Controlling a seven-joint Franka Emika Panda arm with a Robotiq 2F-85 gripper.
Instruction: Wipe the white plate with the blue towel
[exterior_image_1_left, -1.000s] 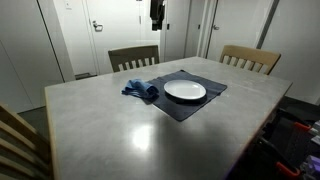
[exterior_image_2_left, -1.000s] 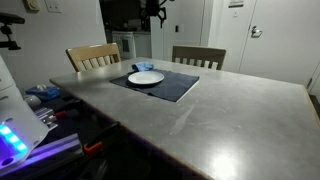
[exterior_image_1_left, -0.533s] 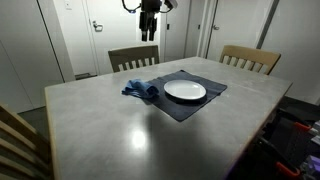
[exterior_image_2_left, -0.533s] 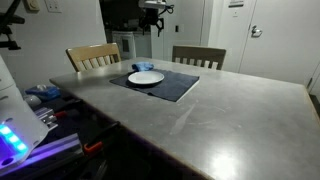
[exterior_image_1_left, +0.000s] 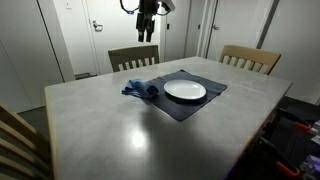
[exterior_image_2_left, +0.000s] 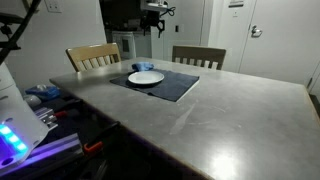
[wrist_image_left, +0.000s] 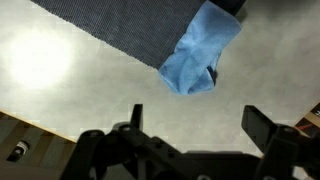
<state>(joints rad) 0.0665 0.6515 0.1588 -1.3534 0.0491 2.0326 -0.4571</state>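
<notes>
Hovering high over the tabletop (exterior_image_1_left: 100, 130) with the end effector (exterior_image_1_left: 147, 36) spread wide and empty, well apart from the blue towel (exterior_image_1_left: 141, 90) crumpled at the dark mat's (exterior_image_1_left: 190, 108) edge just beside the white plate (exterior_image_1_left: 185, 91). Better to drop straight over the thickest fold, straddle it, and pinch several layers.

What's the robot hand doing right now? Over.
Gripper open, hovering high above the table. Blue towel crumpled at the mat edge, beside white plate, untouched. Path down looks clear.
</notes>
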